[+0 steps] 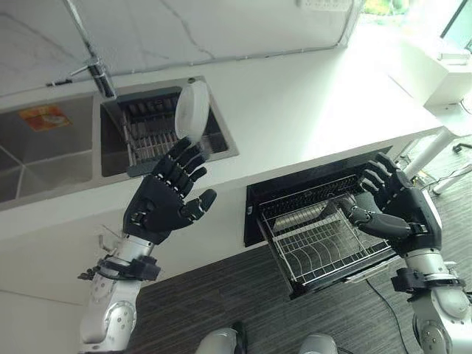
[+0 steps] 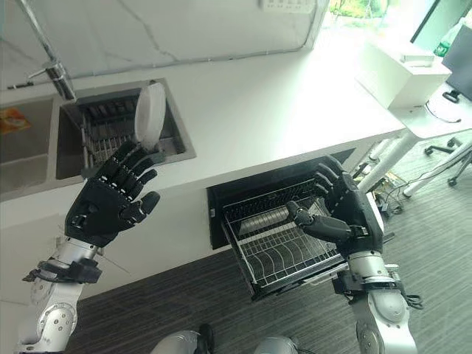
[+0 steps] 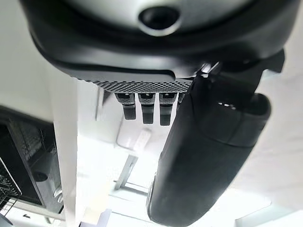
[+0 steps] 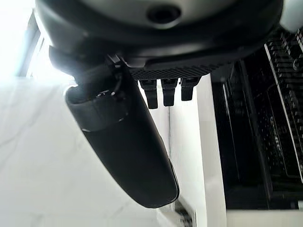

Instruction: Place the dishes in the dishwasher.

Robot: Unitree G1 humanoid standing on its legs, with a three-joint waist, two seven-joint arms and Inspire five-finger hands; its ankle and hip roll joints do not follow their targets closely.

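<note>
Where the white worktop (image 1: 310,110) is cut out at the far left for a steel double sink (image 1: 44,151), a dark rack (image 1: 151,133) sits in the sink's right basin and a white plate (image 1: 192,110) stands on edge in it. The left hand (image 1: 158,206) hovers in front of that basin, fingers spread and empty, fingertips just short of the plate. Further right, below the worktop's front edge, the dishwasher drawer (image 1: 254,214) stands pulled out with its wire basket (image 1: 324,247) showing. The right hand (image 1: 394,210) hangs over the basket's right side, fingers loosely splayed, holding nothing.
</note>
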